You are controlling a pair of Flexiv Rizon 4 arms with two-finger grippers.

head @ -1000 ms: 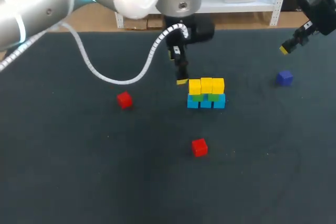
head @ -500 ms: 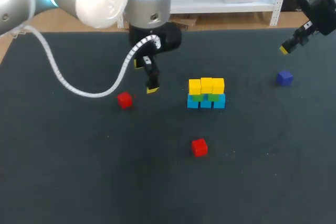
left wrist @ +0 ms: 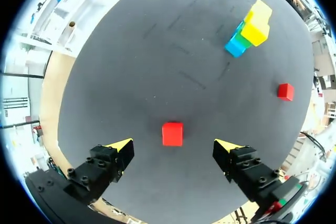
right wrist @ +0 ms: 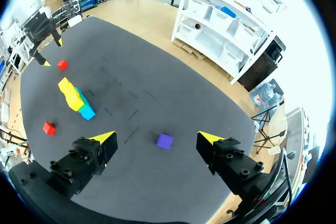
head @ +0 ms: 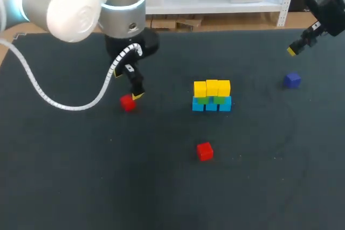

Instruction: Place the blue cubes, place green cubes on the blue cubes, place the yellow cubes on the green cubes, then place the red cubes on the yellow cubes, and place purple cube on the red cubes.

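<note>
Your left jaws stand apart with a red cube (left wrist: pixel 172 133) lying on the tabletop (left wrist: pixel 157 66) just ahead, between them. It is likely light, rigid and smooth-sided: pinch two opposite flat faces squarely, mid-height. Your right jaws, also apart, hang near the purple cube (right wrist: pixel 164 140).

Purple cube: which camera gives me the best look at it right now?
The right wrist view: the purple cube lies unobstructed just ahead of the open right claw. The head view shows it small, off to the right of the stacked cubes. The left wrist view shows only a distant speck beyond them.
</note>
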